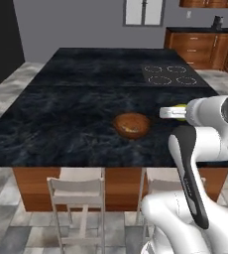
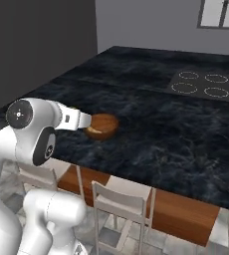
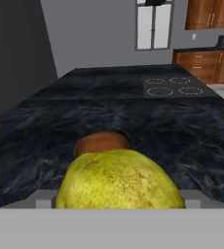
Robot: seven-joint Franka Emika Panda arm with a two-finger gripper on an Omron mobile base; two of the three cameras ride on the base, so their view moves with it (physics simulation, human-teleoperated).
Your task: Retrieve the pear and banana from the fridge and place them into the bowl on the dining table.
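- bowl [image 1: 132, 124] sits mid worktop [image 1: 61, 114], w/ nothing visible in it
- pear [image 3: 120, 179] is gripped in the end effector [image 1: 178, 113], just right of the bowl, above the worktop
- cooktop rings [image 1: 171, 74] far right, well apart

Two white wooden chairs [image 1: 76, 198] stood below and in front of the end effector [image 1: 171, 113], tucked under the near edge. Brown wooden cupboards [image 1: 200, 47] lined the far wall ahead and to its right, and a grey-framed window [image 3: 153, 24] hung straight ahead.
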